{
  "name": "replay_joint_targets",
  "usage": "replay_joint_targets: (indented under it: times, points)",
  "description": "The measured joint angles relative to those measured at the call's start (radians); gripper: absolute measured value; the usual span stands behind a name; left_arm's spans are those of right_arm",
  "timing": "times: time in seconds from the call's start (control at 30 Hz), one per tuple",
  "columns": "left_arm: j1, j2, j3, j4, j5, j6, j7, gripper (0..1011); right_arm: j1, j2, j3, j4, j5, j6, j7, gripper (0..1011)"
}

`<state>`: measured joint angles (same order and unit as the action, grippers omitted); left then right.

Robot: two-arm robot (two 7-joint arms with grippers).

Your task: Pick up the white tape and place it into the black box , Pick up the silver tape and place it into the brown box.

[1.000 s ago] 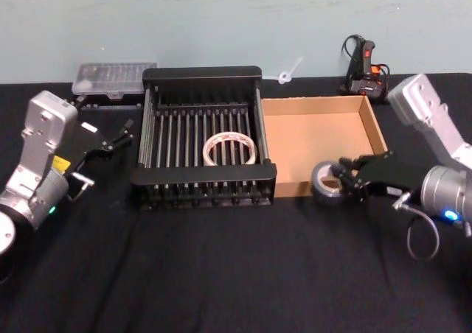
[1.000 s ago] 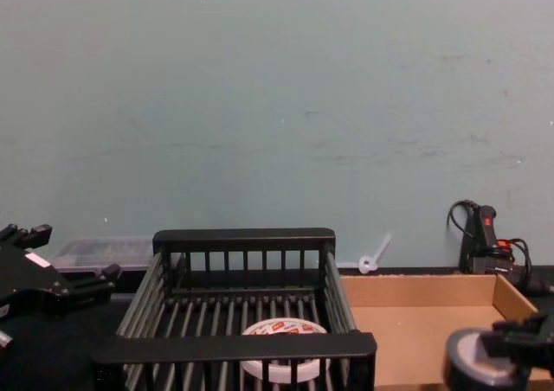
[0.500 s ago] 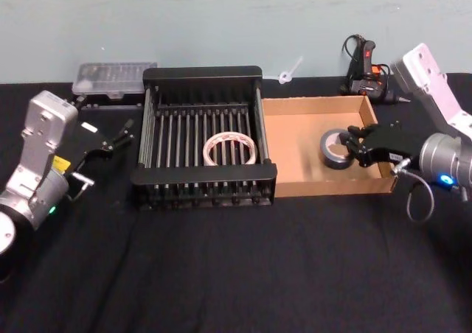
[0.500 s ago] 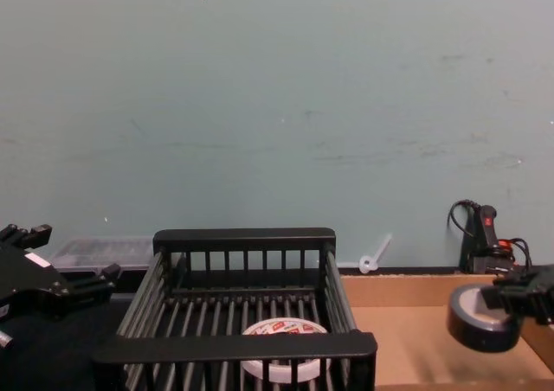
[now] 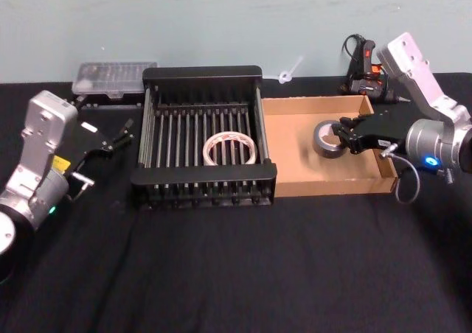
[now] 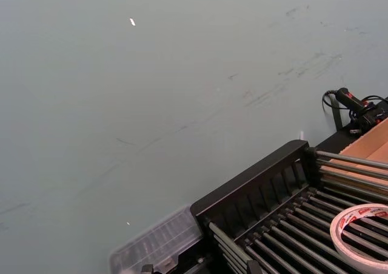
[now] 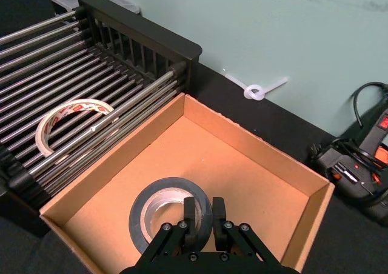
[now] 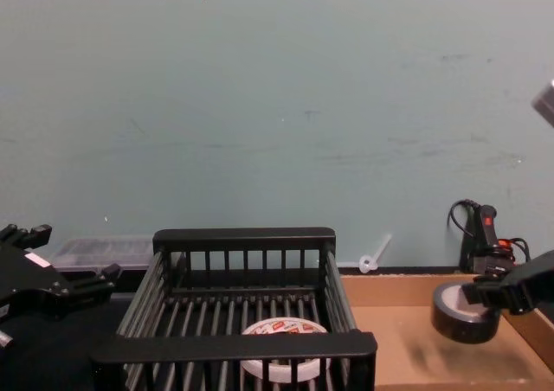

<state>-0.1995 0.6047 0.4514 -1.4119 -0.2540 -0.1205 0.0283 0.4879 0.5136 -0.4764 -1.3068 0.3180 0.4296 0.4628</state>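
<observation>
Right gripper [image 7: 203, 222] clamps silver tape [image 7: 171, 216], brown box [image 7: 151, 137] directly beneath. White tape [image 5: 230, 149] already in black box [image 5: 203, 74]. You only need release.

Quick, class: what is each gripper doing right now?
Left gripper: open, empty, beside the black slatted crate.
Right gripper: shut on the grey-silver tape roll.

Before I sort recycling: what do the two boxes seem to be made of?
The brown box looks like matte corrugated cardboard: tan, thin folded walls with raw edges. The black box looks like moulded plastic rails, faintly glossy, with thin bars across the bottom that glint like metal in the right wrist view; I can't be sure.
</observation>
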Motion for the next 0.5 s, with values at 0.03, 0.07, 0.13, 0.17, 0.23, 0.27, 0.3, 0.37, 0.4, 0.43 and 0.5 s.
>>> replay_joint_targets:
  times: [0.03,0.07,0.13,0.17,0.23,0.27,0.3,0.37,0.4,0.43,0.5]
  points:
    - [0.000,0.000,0.000,0.000,0.000,0.000,0.000,1001,0.012,-0.009,-0.003,0.020,-0.005,-0.003,0.005,169]
    - [0.000,0.000,0.000,0.000,0.000,0.000,0.000,1001,0.012,-0.009,-0.003,0.020,-0.005,-0.003,0.005,168]
    - [0.000,0.000,0.000,0.000,0.000,0.000,0.000,1001,0.024,-0.020,-0.007,0.044,-0.013,-0.006,0.010,169]
    - [0.000,0.000,0.000,0.000,0.000,0.000,0.000,1002,0.032,-0.027,-0.008,0.057,-0.018,-0.009,0.013,169]
    - [0.000,0.000,0.000,0.000,0.000,0.000,0.000,1001,0.038,-0.033,-0.009,0.069,-0.022,-0.010,0.016,168]
    - [0.000,0.000,0.000,0.000,0.000,0.000,0.000,1001,0.041,-0.035,-0.010,0.073,-0.025,-0.011,0.017,168]
    - [0.000,0.000,0.000,0.000,0.000,0.000,0.000,1001,0.044,-0.039,-0.010,0.079,-0.029,-0.012,0.018,169]
    - [0.000,0.000,0.000,0.000,0.000,0.000,0.000,1001,0.047,-0.042,-0.010,0.083,-0.032,-0.013,0.018,169]
    - [0.000,0.000,0.000,0.000,0.000,0.000,0.000,1001,0.047,-0.042,-0.010,0.083,-0.032,-0.013,0.018,169]
    - [0.000,0.000,0.000,0.000,0.000,0.000,0.000,1001,0.047,-0.041,-0.010,0.083,-0.032,-0.012,0.018,169]
    - [0.000,0.000,0.000,0.000,0.000,0.000,0.000,1001,0.046,-0.041,-0.010,0.083,-0.032,-0.013,0.018,168]
